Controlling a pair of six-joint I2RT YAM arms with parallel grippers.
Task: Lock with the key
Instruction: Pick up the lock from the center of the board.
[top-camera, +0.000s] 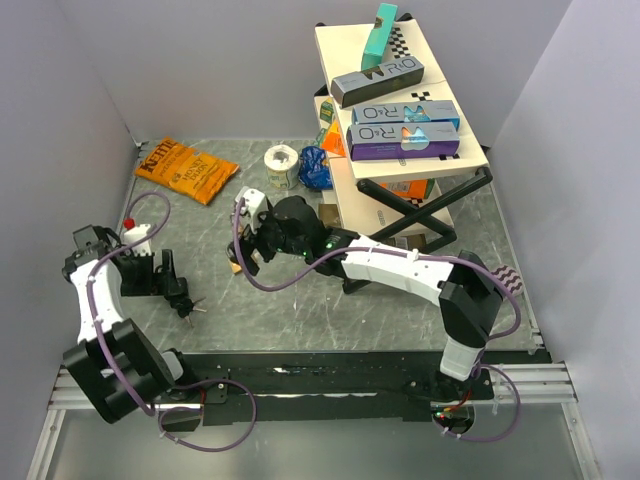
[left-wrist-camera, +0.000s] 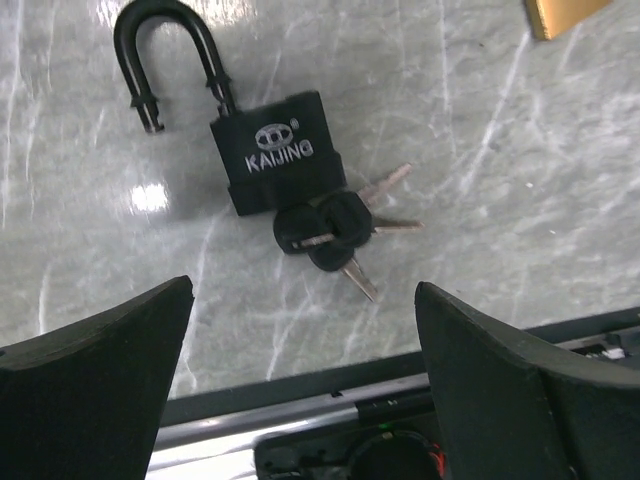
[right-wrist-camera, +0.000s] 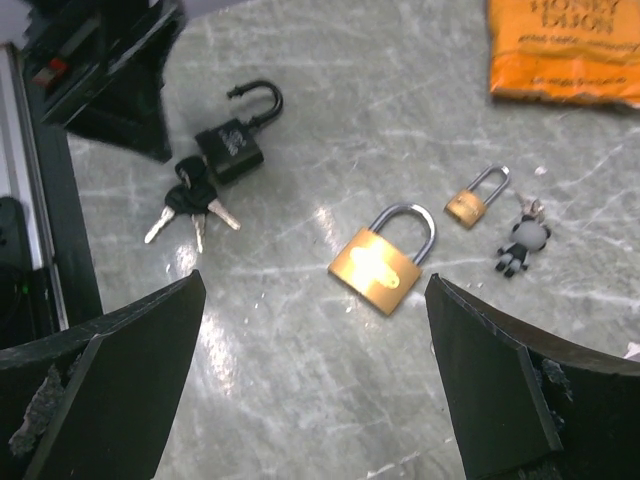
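I see the left end effector (left-wrist-camera: 305, 292) released, jaws wide, holding nothing. The black padlock (left-wrist-camera: 278, 150) lies on the counter (left-wrist-camera: 480, 150) just ahead, centred between its fingers, shackle open, keys (left-wrist-camera: 335, 232) at its base. The right end effector (right-wrist-camera: 315, 282) is also released, over a brass padlock (right-wrist-camera: 380, 265).

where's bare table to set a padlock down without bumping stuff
Bare marble lies between the large brass padlock and the black near rail, and between the orange crisp bag and the black open-shackled padlock with keys. Crowded: far right, around the stacked boxes on a folding stand, and beside the small brass padlock.
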